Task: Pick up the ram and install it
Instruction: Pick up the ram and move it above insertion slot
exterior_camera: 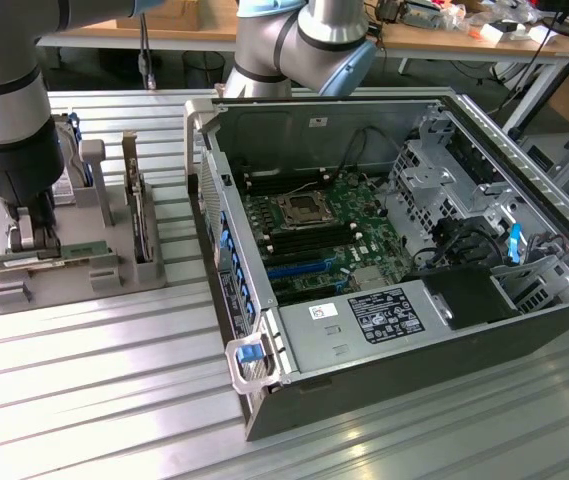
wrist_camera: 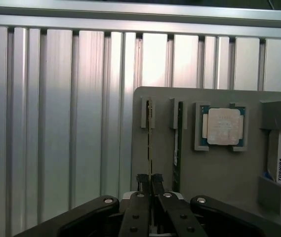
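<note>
Bright, even light, pale glare on the metal slats (wrist_camera: 81, 123), soft shadows.

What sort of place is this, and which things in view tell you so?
Probably a robotics lab set up for computer assembly: an open grey metal computer case with a green motherboard, a grey parts tray, and the gripper closed on a thin green ram stick.

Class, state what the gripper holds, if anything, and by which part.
The gripper is shut on the long, thin green ram stick, pinching its upper long edge as it hangs just above the grey holder.
</note>
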You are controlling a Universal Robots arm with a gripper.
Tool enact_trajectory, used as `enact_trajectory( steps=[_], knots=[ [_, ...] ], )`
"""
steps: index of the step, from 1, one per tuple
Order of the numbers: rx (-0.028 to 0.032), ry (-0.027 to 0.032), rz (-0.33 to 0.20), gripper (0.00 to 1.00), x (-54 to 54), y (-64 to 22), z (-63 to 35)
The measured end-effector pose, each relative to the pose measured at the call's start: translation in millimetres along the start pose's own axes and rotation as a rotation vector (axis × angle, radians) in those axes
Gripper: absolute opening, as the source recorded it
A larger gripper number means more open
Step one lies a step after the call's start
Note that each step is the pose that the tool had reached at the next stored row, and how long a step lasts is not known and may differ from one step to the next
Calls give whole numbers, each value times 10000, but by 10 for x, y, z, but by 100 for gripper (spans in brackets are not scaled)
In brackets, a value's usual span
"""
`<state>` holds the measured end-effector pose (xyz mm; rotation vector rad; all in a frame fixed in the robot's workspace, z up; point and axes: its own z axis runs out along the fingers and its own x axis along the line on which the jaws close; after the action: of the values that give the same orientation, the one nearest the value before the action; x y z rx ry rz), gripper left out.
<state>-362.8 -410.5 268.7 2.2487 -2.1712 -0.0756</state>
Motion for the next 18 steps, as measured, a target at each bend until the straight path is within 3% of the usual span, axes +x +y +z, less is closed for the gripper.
enact_trajectory(
  steps=[18],
  knots=[
    [0, 0, 0, 13, -3, 6, -148]
  ],
)
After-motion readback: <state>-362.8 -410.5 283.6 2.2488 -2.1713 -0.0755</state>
